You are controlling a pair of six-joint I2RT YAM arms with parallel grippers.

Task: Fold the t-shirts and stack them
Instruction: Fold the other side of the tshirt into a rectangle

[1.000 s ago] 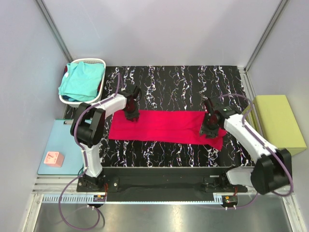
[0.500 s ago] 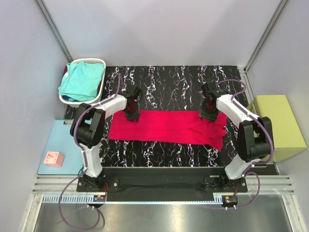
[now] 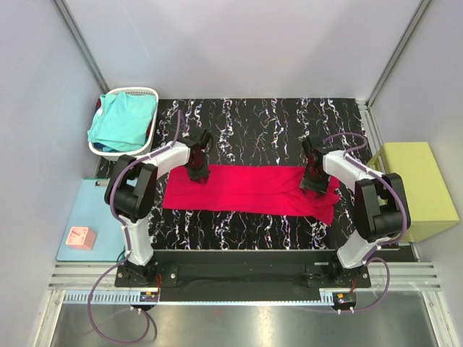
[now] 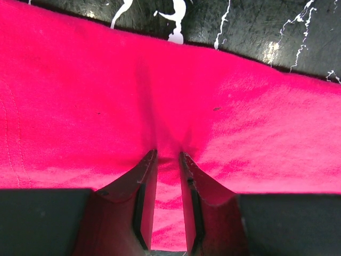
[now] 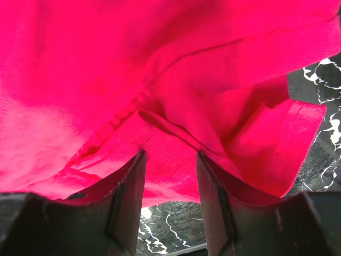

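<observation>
Black marbled table [image 3: 253, 123]: left jaws clamped on crimson t-shirt [image 3: 246, 189]; right jaws apart, straddling its fold.

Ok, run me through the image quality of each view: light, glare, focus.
Top external: even light, sharp, no harsh glare. Left wrist: the crimson t-shirt floods the frame, oversaturated; left gripper dark, tinted red. Right wrist: cloth very close, slightly soft, glowing pink at left; right gripper in shadow.
</observation>
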